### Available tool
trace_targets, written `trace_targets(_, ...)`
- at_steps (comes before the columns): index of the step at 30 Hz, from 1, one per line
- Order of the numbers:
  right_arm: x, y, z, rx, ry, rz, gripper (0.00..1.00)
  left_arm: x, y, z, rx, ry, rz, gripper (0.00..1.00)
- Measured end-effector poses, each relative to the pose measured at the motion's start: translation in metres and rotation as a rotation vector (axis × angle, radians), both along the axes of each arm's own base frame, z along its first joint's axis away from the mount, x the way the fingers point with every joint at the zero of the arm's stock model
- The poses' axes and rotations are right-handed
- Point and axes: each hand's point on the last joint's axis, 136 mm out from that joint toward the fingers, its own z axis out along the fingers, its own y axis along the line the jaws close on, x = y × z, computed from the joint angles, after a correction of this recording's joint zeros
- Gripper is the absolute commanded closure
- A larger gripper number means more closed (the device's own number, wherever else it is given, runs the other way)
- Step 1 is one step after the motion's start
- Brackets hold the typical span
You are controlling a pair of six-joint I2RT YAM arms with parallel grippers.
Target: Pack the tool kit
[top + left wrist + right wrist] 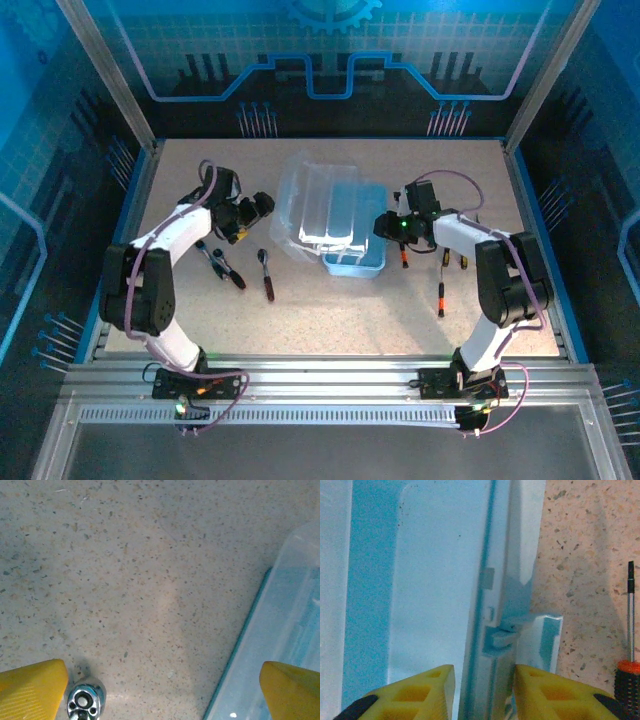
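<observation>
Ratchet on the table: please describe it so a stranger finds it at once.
Find the light-blue case at the centre. Just left of its near corner lies the ratchet, a short dark bar lying nearly straight front to back. The dark tools farther left lie slanted.

Top external: above and behind the arm bases, looking steeply down, far enough for the whole counter point(330, 310). Left wrist: close over the counter, facing down past the left fingers point(30, 687), tool kit point(290, 620) edge ahead of one. Right wrist: closer still, down onto the tool kit's latch side ahead of the right fingers point(415, 695). Shared by all: tool kit, counter.
</observation>
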Motion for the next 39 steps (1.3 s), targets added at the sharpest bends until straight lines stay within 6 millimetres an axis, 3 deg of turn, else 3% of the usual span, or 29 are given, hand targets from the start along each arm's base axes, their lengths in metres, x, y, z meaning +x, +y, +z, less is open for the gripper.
trace_targets(14,0.009,-0.006,0.004,-0.021,-0.006,-0.052,0.75,0.022,0.015,0.010,0.009,-0.030,0.041,0.01)
trace_targets(23,0.025,-0.010,0.001,-0.057,-0.008,-0.078,0.79,0.033,0.029,-0.013,0.006,0.020,0.072,0.01)
trace_targets(33,0.054,-0.018,0.002,-0.060,-0.020,-0.106,0.80,0.069,0.029,-0.030,-0.013,0.032,0.066,0.01)
trace_targets(39,0.055,-0.021,0.001,-0.064,-0.020,-0.102,0.80,0.075,0.031,-0.044,-0.010,0.064,0.067,0.01)
